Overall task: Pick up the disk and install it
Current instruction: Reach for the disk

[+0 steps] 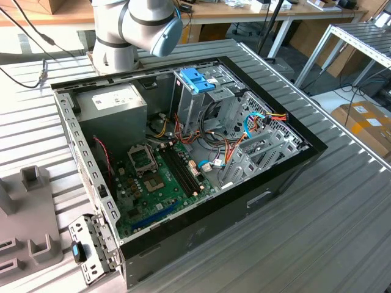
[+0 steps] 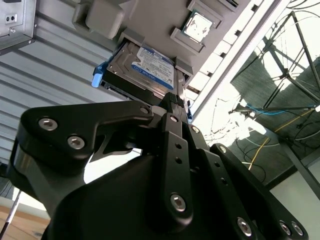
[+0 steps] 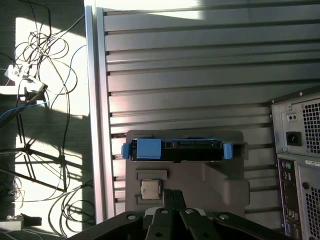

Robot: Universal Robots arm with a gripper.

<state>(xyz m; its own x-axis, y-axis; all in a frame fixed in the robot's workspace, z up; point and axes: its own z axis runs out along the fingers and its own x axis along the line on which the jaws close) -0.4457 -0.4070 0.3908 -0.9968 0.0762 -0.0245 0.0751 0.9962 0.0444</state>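
Ribbed metal table (image 3: 175, 65): disk (image 3: 172, 150) on edge in grey fixture (image 3: 220, 175), ungrasped; gripper (image 3: 174, 192) near, jaws together, empty. Step: approach. Grasp likely calls for parting jaws across disk.

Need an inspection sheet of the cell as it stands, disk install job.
surface: slatted metal table carrying an open computer case.
job's things: disk stands on edge in a grey holder, blue side rails on, not yet picked up.
clutter: processor chip in a recess of the holder.
grippers: tool is nearest to the disk and points at it; contact cannot be told.
cables: loose cables on the floor beside the table; wiring inside the case.
surroundings: cardboard boxes and a metal rack at the exterior view's right.
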